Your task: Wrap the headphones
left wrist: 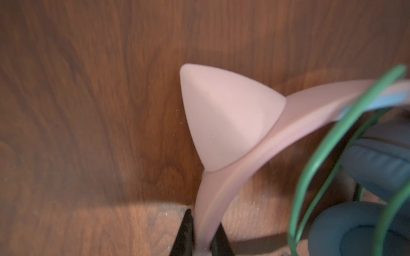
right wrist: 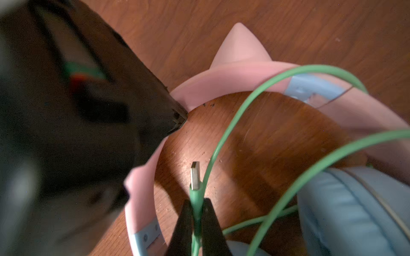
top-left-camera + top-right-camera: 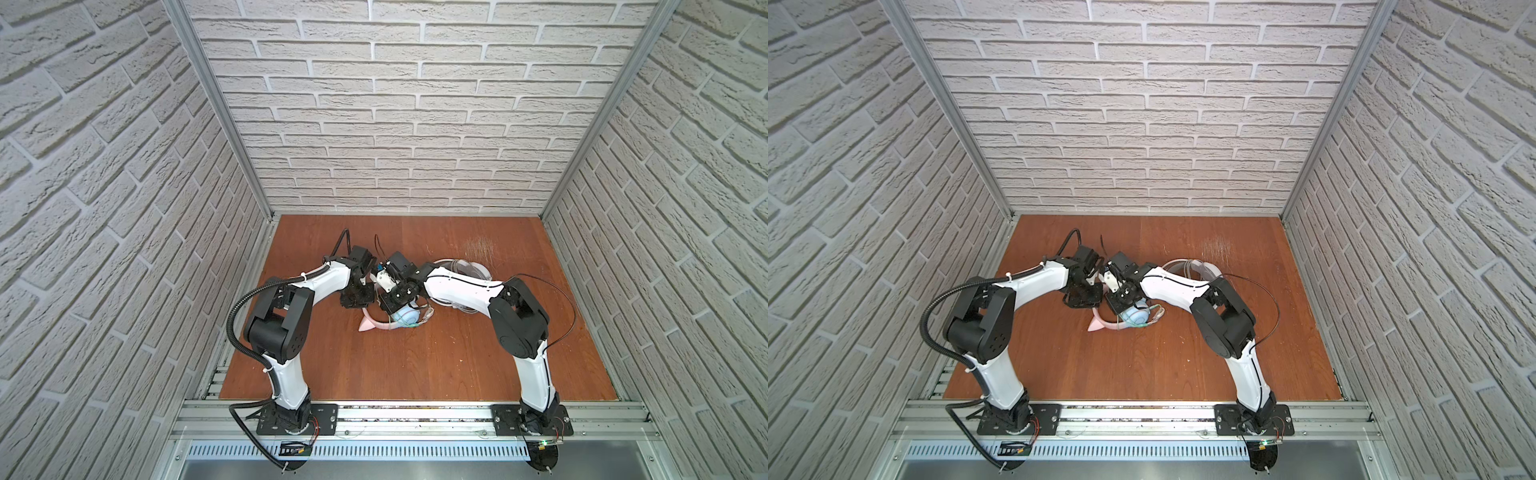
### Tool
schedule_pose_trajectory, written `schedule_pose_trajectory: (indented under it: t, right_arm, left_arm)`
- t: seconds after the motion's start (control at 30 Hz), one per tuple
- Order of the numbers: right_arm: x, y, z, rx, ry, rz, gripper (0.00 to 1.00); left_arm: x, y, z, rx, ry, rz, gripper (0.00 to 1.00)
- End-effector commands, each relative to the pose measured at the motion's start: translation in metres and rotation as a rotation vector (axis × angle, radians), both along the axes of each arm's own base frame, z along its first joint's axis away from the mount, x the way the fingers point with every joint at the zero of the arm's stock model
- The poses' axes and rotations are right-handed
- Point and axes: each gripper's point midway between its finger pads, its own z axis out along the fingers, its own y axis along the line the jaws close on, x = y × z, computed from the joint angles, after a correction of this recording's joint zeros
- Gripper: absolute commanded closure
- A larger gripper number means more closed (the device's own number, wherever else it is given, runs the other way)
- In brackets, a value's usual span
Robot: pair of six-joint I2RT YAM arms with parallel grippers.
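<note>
desk [image 3: 457,365] wooden | white headphones [image 3: 471,268] behind right arm [image 3: 457,286], toward far edge, partly hidden | cat-ear headphones [image 3: 390,322] mid-desk; left gripper [image 1: 203,230] clamped on pink headband [image 1: 244,159], likely anchoring it | green cable [image 2: 233,115] loops over earcups [image 2: 355,210]; right gripper [image 2: 197,206] pinches it behind USB plug [image 2: 195,176], likely for tucking; left gripper crowds close

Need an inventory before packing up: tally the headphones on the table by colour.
pink cat-ear headphones: 1
white headphones: 1
Total: 2
</note>
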Motion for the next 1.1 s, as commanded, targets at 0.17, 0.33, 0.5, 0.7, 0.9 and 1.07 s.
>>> schedule_pose_trajectory:
  t: [0.17, 0.33, 0.5, 0.7, 0.9, 1.07]
  right_arm:
    - [-0.012, -0.002, -0.021, -0.078, 0.048, -0.023, 0.8]
    - [-0.01, -0.002, -0.018, -0.076, 0.044, -0.041, 0.74]
    - [-0.007, -0.003, -0.003, -0.064, 0.011, -0.047, 0.69]
    - [0.001, -0.01, 0.012, -0.063, -0.037, -0.076, 0.62]
    - [0.008, -0.017, 0.029, -0.046, -0.08, -0.116, 0.6]
    - [0.012, -0.02, 0.041, -0.04, -0.117, -0.129, 0.6]
  left_arm:
    - [0.005, -0.01, 0.017, -0.075, -0.033, 0.005, 0.91]
    - [0.002, -0.008, 0.015, -0.07, -0.026, 0.005, 0.91]
    - [0.001, -0.007, 0.012, -0.064, -0.015, 0.007, 0.91]
    - [0.0, -0.006, 0.012, -0.064, -0.014, 0.009, 0.91]
    - [0.0, -0.004, 0.009, -0.061, -0.004, 0.015, 0.91]
    - [-0.001, -0.002, 0.005, -0.059, 0.005, 0.02, 0.91]
